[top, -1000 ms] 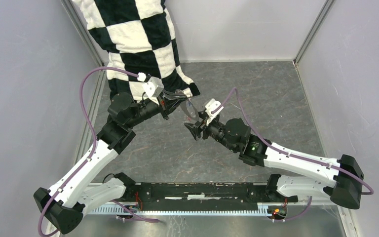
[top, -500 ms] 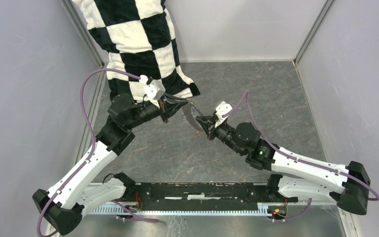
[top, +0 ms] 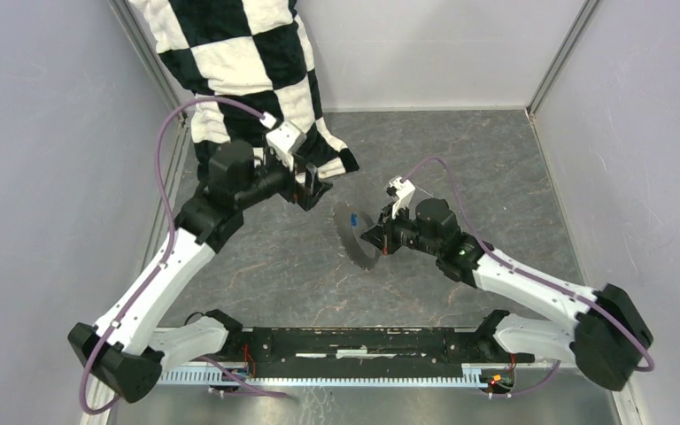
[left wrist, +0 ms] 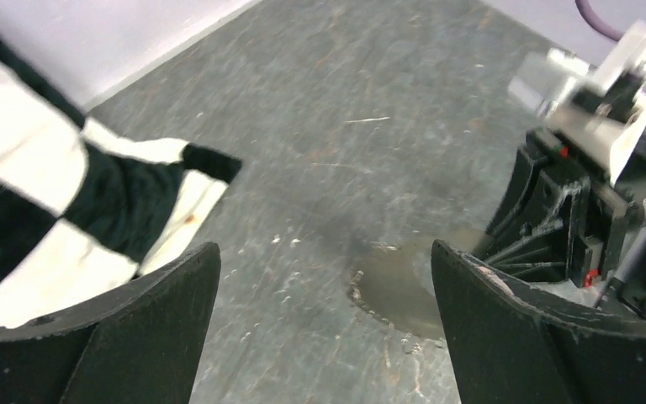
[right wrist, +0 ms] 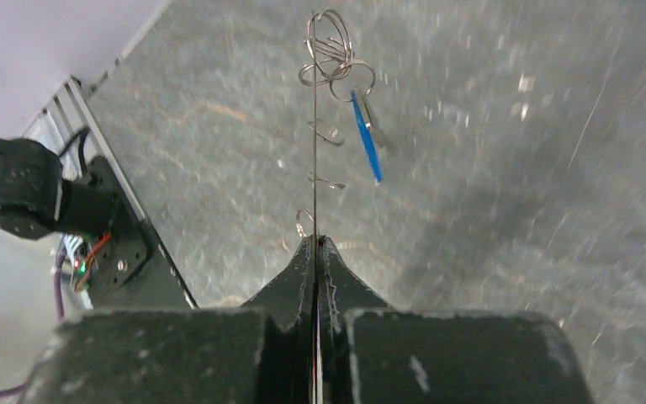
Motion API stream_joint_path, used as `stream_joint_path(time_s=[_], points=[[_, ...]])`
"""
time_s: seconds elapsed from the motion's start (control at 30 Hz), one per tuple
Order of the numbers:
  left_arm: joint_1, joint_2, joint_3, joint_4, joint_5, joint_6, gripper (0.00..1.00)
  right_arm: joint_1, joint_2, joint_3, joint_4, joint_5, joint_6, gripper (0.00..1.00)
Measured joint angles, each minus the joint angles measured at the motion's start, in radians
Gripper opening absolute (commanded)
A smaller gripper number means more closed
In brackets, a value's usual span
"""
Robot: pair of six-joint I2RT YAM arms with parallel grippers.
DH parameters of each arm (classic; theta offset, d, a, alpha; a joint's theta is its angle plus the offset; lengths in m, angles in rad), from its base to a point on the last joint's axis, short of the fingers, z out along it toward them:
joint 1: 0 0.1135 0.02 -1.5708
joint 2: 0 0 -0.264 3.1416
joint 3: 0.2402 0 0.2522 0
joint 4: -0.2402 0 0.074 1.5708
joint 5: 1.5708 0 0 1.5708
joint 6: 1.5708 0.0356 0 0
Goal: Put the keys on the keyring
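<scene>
The keyring (right wrist: pixel 315 126) shows edge-on in the right wrist view as a thin grey wire rising from my right gripper (right wrist: pixel 316 244), which is shut on its lower rim. Small wire loops cluster at its far end, and a blue-headed key (right wrist: pixel 367 139) hangs there. From above, the keyring (top: pixel 351 237) is a motion-blurred grey disc left of the right gripper (top: pixel 379 237), with the blue key (top: pixel 355 217) at its top. My left gripper (top: pixel 312 190) stands open, up and left of the ring and clear of it. Its fingers (left wrist: pixel 505 337) frame bare floor and the blurred keyring (left wrist: pixel 395 290).
A black-and-white checkered cloth (top: pixel 239 71) hangs over the back left corner, its lower edge just behind the left gripper. Grey walls enclose the stone-patterned floor (top: pixel 460 168) on three sides. The arms' base rail (top: pixel 363 345) runs along the near edge.
The left gripper opened, let go of the keyring and sank a little. The right gripper closed on the ring and now carries it alone, swung slightly nearer.
</scene>
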Motion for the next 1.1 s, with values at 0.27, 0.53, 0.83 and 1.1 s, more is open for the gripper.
stream_joint_path(time_s=[0.27,0.53,0.83,1.1], points=[[0.193,0.234,0.271,-0.344,-0.066,0.069,1.00,-0.227,0.241,-0.088,0.078,-0.326,0.164,0.00],[0.266,0.325,0.267,-0.591,-0.082,0.158,1.00,-0.328,0.429,-0.103,0.224,-0.464,0.248,0.00],[0.277,0.230,0.172,-0.619,-0.082,0.175,1.00,-0.361,0.283,0.128,-0.205,-0.134,-0.064,0.00],[0.278,0.215,0.171,-0.617,-0.082,0.175,1.00,-0.316,0.204,0.339,-0.350,0.282,-0.396,0.02]])
